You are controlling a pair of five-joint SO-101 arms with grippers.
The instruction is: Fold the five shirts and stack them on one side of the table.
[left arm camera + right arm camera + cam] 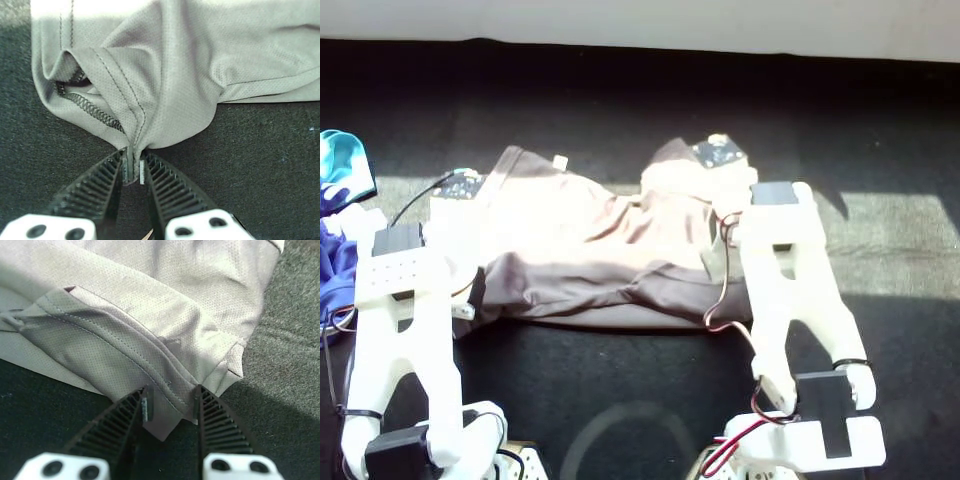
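Grey shirt [590, 250] lies spread but rumpled across the middle of the dark counter [620, 400], long side running left to right. Its far part is in a band of sunlight, its near edge in shade. Folds and creases across the body; not flat, not yet folded.

Left arm [400, 300] stands at the shirt's left end. Left tool [132, 170] is closed down narrow on the cloth: a gathered bit of hem is pinched between the two ribbed black fingers [95, 190] right at their tips. The fabric fans out from that pinch, one seam with dark overlock stitching curling open beside it. The counter's dark surface shows on both sides of the tool.

Right arm [780, 290] stands at the shirt's right end, its wrist over the shaded near corner. Right tool [170, 407] has its jaws apart by a moderate gap. A stitched hem corner of the shirt lies between the fingertips, pointing in towards the tool; the jaws straddle it without clamping it.

Blue and teal clothing [340, 200] is bunched at the far left edge of the counter, beside the left arm and apart from the grey shirt.
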